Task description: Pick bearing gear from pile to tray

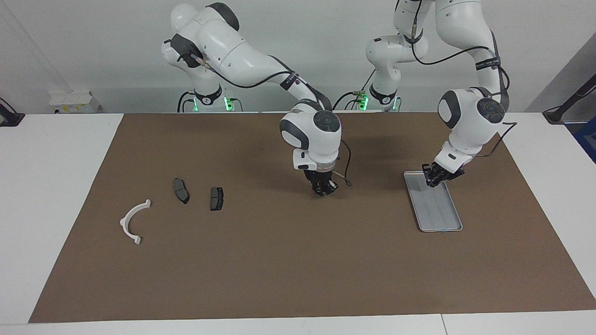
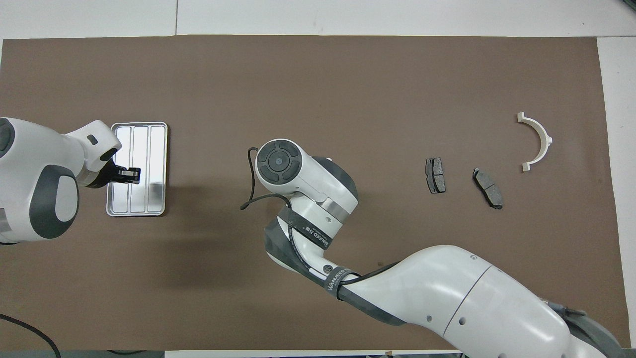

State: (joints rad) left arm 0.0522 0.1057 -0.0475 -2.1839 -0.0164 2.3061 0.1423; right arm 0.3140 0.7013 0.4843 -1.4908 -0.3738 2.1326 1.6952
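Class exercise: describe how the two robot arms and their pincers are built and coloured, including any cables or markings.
Both arms are glossy white with dark grey joint shells and round grey end caps. Thin black cables run along them, strapped by dark lettered bands. The left pincer and right pincer are small and black.

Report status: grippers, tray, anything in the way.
Right gripper over mid-mat, load not visible. Left gripper shut, low over the tray, which looks empty. Brake pads and bracket at right arm's end. Path clear.
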